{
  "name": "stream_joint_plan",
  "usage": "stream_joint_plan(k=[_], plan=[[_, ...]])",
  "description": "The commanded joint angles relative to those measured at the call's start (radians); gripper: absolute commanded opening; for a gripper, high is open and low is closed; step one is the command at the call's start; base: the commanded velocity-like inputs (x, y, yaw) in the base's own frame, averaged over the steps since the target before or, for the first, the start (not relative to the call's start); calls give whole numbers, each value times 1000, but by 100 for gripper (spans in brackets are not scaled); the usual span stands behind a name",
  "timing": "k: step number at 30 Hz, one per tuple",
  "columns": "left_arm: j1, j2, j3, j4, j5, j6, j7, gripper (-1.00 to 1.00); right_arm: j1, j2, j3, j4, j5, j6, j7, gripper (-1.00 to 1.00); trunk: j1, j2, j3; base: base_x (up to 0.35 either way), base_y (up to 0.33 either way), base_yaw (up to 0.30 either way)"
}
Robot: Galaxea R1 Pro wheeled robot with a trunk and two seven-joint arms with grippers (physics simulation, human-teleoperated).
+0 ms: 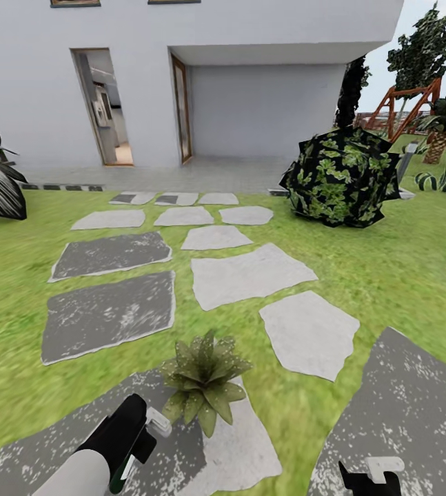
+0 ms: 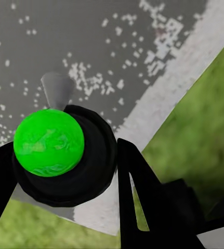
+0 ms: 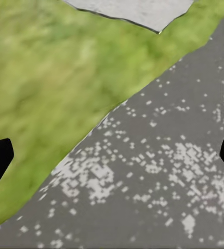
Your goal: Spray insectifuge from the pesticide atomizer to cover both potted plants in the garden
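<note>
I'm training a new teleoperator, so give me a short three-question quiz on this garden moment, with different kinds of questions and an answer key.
1. True or false: the left gripper is closed around the pesticide atomizer.
2. Multiple choice: the potted plant near the left arm stands on: A) bare lawn, B) a stepping stone, C) the house porch.
3. Fill in: under the right gripper lie a speckled grey stone and green ____.

Key:
1. True; in the left wrist view the black fingers flank its green-capped top.
2. B; it sits where the stone's grey and white parts meet.
3. Grass; the right gripper's fingers stand wide apart with nothing between them.
</note>
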Motion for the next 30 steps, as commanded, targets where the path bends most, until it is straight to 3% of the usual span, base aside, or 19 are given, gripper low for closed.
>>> stream_joint_plan(k=[1,17,30], plan=[[0,1,6,0,-11,2,-8,-100,-1,1,-9,0,4,-4,8,100,0,0,-1,4,-13,54],[21,8,-1,9,-21,0,-7,-100,-1,2,-9,1,5,-4,8,100,0,0,-1,0,-1,238],[21,6,-2,7,-21,-1,-7,-100,-1,2,-9,1,5,-4,8,100,0,0,-1,0,-186,22]])
